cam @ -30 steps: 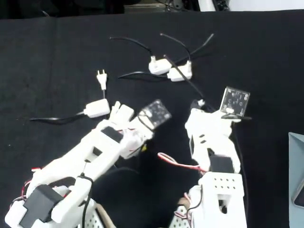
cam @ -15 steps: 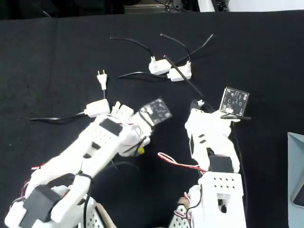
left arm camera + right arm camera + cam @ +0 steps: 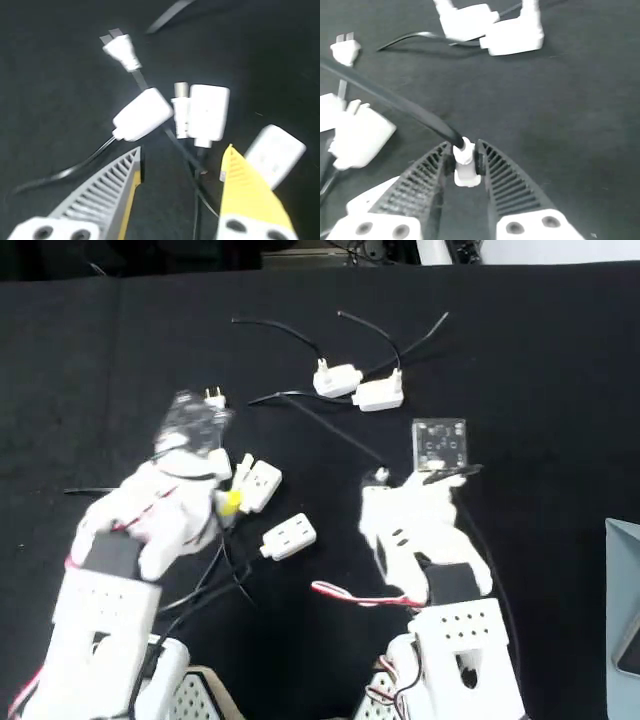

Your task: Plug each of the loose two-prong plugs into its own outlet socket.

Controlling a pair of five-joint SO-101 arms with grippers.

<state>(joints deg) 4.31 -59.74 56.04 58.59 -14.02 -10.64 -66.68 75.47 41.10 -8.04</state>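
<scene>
– Grippers first, quick. R one?
– Right gripper point(image 3: 465, 150) is pressed together on a small white plug point(image 3: 466, 176), one finger each side. Black cord point(image 3: 395, 102) runs out of that plug, away from the arm. High view puts it approx mid-table; can't tell if the plug touches the cloth.
– L one?
– Left gripper point(image 3: 183, 150) is spread wide: grey finger point(image 3: 107, 192) and yellow finger point(image 3: 247, 192) well apart, nothing btwn them. It hangs over a corded white block point(image 3: 142, 114) and a white adapter point(image 3: 205, 112), which lie touching.
– Loose plug?
– Two-prong plug point(image 3: 213, 397) lies flat just beyond the left gripper, prongs toward the far edge, in no socket. A short black lead joins it to the corded white block.
– Sockets?
– Outlet socket point(image 3: 290, 535) lies face up btwn the two arms, near the adapter. Farther out, a pronged block point(image 3: 335, 379) and the other pronged block point(image 3: 380, 394) lie touching, w/ cords fanning off toward the far edge.
– Surface, room?
– Black cloth point(image 3: 560, 370) covers the whole table. Beyond the far edge there's a dark strip w/ a pale patch point(image 3: 540, 250) toward the right. A grey-blue object point(image 3: 625, 600) is cut off at the right edge.
</scene>
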